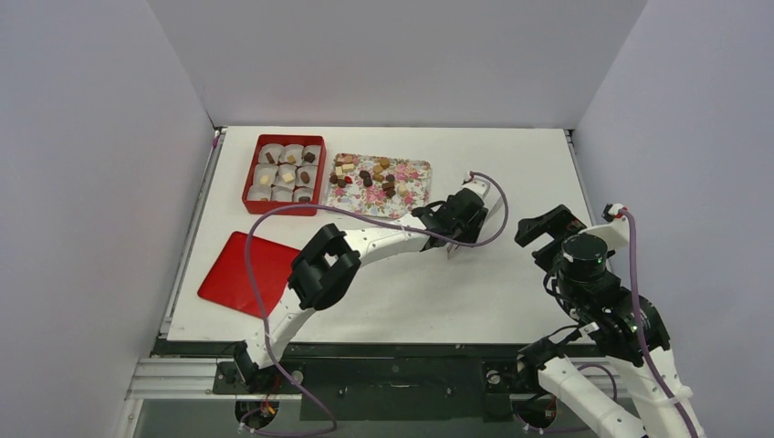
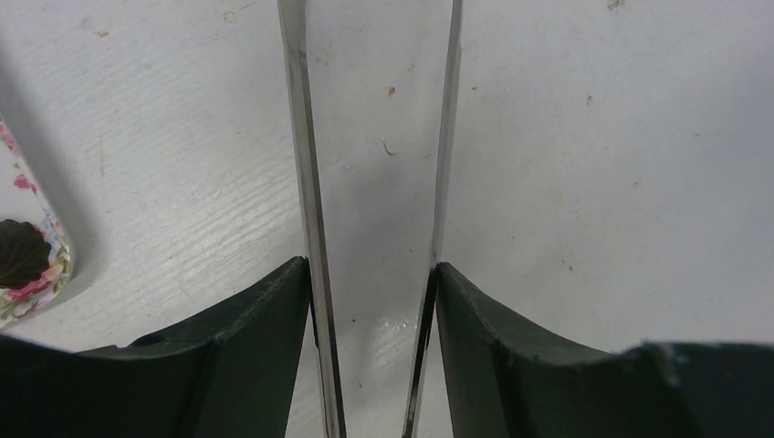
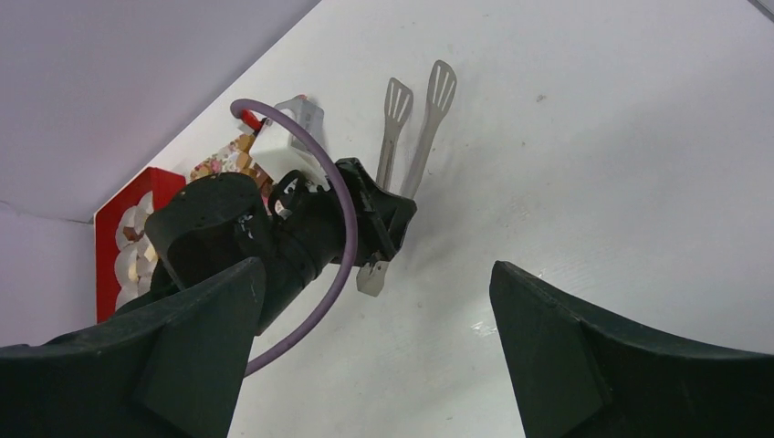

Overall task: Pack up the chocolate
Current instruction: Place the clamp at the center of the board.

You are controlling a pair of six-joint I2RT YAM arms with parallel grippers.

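Note:
The chocolate [image 1: 370,175] lies as several small brown, cream and reddish pieces on a flower-print tray [image 1: 422,170]; more pieces sit in white paper cups in a red box [image 1: 284,173]. My left gripper [image 1: 465,224] hovers over the bare table just right of the tray, partly open around metal tongs [image 3: 420,137]. The two tong arms [image 2: 306,164] run out between its fingers and stand apart with nothing between them. One dark piece [image 2: 20,253] shows at the tray's corner. My right gripper [image 1: 548,228] is open and empty at the right, raised and facing the left arm.
A flat red lid [image 1: 246,272] lies near the front left. The left arm's purple cable [image 1: 497,210] loops past its wrist. White walls close the table at the back and sides.

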